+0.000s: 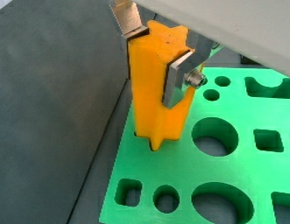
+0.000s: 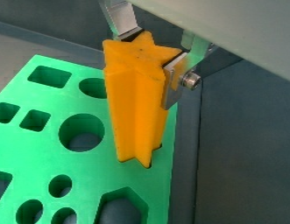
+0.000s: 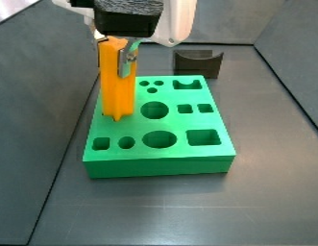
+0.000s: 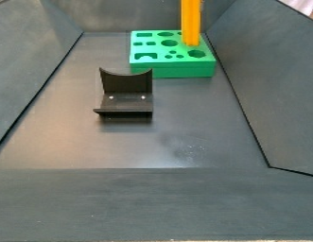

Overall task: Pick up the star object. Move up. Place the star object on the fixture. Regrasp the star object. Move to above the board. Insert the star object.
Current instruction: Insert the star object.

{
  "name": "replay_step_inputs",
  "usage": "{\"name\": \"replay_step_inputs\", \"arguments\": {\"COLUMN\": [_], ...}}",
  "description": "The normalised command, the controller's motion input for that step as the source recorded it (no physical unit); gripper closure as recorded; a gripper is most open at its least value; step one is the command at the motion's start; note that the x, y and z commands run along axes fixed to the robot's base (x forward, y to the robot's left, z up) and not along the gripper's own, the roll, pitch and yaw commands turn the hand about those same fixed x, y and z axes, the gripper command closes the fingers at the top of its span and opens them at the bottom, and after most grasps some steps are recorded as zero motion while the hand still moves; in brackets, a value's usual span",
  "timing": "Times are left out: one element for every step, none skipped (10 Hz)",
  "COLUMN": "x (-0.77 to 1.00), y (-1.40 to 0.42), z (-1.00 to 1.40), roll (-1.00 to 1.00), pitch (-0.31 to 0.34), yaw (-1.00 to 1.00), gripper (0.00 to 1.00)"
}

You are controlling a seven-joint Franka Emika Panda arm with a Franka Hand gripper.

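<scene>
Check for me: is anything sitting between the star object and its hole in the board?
Nothing visible. The claw holds the star object upright, its lower end already at the board surface at a cut-out near the board's edge. The fixture stands apart behind.

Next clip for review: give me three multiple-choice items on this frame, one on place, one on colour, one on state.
1. Where is the star object?
A. upright at the board's edge
B. lying on the fixture
C. flat on the floor

2. What colour is the board?
A. blue
B. green
C. red

3. How does the pincer stand?
A. open, empty
B. shut on the fixture
C. shut on the star object

Answers: 1 A, a side view shows it upright with its lower end at the board; 2 B, green in all views; 3 C, both wrist views show the fingers clamping it.
</scene>
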Motion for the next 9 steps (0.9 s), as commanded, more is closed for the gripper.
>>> {"name": "replay_step_inputs", "arguments": {"x": [0.00,-0.02,-0.01,0.00,0.00,0.03,0.07,0.07,0.03], "y": [0.00,0.00,0.00,0.00,0.00,0.00,0.00,0.00,0.00], "z": [-0.03,-0.27,-0.54,-0.75,-0.93,-1.00,-1.00,-1.00,-1.00], "roll": [0.00,0.00,0.00,0.00,0.09,0.01,0.00,0.00,0.07], "pitch": [0.000,-0.051,-0.120,-0.151,-0.083,0.000,0.029,0.000,0.000], "yaw": [0.00,0.00,0.00,0.00,0.00,0.00,0.00,0.00,0.00], "gripper": [1.00,1.00,1.00,1.00,1.00,1.00,1.00,1.00,1.00]}}
